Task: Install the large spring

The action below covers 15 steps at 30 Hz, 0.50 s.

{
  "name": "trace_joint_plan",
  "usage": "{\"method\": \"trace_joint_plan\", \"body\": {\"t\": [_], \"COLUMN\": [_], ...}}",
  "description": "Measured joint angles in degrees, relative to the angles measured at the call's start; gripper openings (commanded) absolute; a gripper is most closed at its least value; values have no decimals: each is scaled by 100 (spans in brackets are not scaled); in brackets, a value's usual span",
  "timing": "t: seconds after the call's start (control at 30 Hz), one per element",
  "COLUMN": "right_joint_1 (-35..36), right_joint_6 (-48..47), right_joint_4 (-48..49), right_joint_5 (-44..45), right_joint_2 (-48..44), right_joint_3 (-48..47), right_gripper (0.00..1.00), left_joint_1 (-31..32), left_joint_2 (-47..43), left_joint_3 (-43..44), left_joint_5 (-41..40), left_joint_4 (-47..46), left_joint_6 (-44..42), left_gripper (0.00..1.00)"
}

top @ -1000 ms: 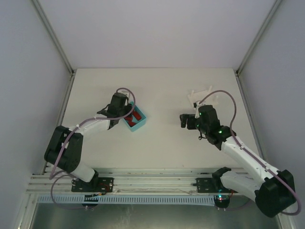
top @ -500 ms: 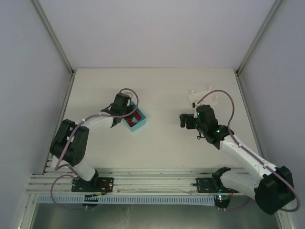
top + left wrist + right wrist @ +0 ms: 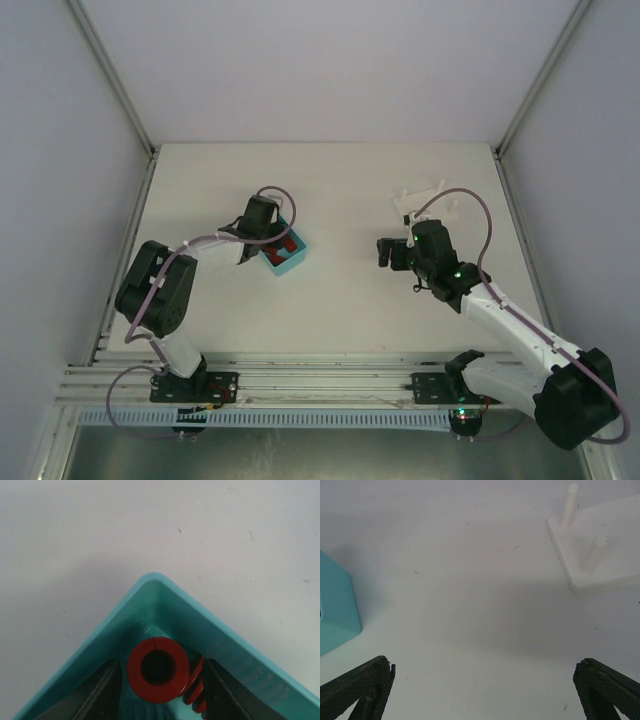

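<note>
Straddling large red spring (image 3: 158,692) in corner of teal bin (image 3: 150,587) with left gripper (image 3: 160,666), jaws apart, sliver of gap beside coil | right gripper (image 3: 484,665) jaws spread wide above table (image 3: 470,580) | white peg base (image 3: 612,560) well apart from bin

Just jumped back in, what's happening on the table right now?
The left gripper is down in the teal bin, its fingers either side of a red spring; whether it grips is unclear. The right gripper hangs open over the table, the white peg base ahead with bare pegs.
</note>
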<state>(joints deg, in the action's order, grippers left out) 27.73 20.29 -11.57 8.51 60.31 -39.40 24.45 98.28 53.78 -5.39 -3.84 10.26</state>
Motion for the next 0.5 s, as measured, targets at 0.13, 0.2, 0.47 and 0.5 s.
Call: {"method": "trace_joint_plan", "body": {"t": [0.13, 0.2, 0.47, 0.5], "right_joint_1": [0, 0, 0, 0], "right_joint_6": [0, 0, 0, 0], "right_joint_4": [-2, 0, 0, 0], "right_joint_5": [0, 0, 2, 2], "right_joint_2": [0, 0, -2, 0], "right_joint_3": [0, 0, 0, 0], "right_gripper": [99, 99, 99, 99], "left_joint_1": [4, 13, 94, 98], "left_joint_2": [103, 155, 278, 282], "left_joint_3": [48, 81, 98, 98], "left_joint_5": [-24, -59, -321, -358], "left_joint_4": [-90, -118, -216, -221], "left_joint_6": [2, 0, 0, 0], "left_gripper": [46, 45, 38, 36]}}
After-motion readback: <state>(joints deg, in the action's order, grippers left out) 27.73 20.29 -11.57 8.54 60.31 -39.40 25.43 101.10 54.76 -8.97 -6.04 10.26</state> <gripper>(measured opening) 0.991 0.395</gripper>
